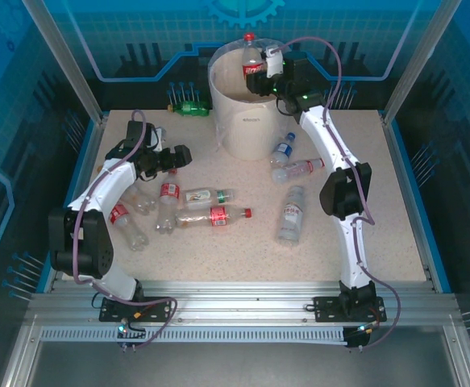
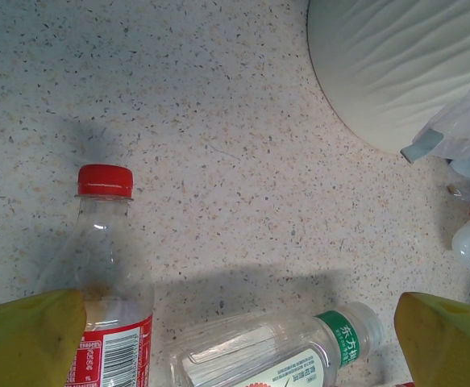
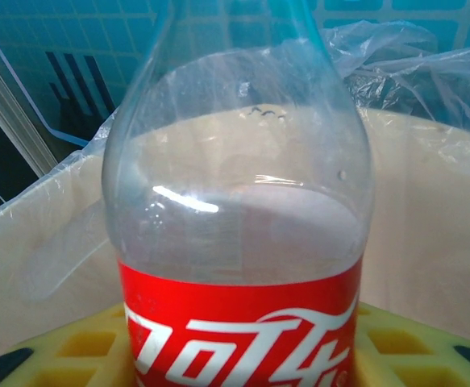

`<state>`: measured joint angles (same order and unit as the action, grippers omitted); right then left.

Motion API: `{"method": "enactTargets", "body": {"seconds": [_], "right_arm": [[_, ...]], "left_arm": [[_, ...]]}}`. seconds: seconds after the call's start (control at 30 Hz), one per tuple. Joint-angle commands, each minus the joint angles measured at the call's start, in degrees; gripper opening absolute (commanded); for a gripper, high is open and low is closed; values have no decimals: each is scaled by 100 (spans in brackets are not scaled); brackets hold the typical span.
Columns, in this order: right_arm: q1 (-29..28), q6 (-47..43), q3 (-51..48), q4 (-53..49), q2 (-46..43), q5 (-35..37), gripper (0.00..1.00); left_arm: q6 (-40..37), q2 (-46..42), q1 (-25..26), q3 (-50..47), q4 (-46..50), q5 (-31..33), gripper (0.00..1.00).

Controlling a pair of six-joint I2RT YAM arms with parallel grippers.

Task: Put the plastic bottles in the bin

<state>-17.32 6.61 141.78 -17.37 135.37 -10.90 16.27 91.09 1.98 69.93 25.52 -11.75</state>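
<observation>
right gripper (image 1: 260,76) grips a red-label bottle (image 1: 251,55) upright over the bin (image 1: 235,121) — release only once it's centred inside the rim, so it drops clean. left gripper (image 1: 186,155) hangs wide open above loose bottles (image 1: 210,216).

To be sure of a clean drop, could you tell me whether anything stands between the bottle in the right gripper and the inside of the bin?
Nothing visible does: the clear red-labelled plastic bottle in the right gripper hangs upright over the open mouth of the tall off-white bin.
</observation>
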Motion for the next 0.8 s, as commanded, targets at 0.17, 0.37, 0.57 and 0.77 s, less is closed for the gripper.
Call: {"method": "enactTargets", "body": {"seconds": [0.17, 0.37, 0.57, 0.77], "right_arm": [[-119, -246, 197, -158, 90, 68, 66], [-131, -353, 227, -179, 36, 105, 78], [-131, -530, 432, -313, -49, 142, 87], [-155, -675, 488, -511, -504, 197, 92]], "left_arm": [[-168, -174, -53, -44, 173, 94, 99], [-168, -144, -43, -46, 182, 111, 99], [-173, -117, -44, -42, 190, 116, 99], [-186, -109, -43, -42, 200, 118, 99]]}}
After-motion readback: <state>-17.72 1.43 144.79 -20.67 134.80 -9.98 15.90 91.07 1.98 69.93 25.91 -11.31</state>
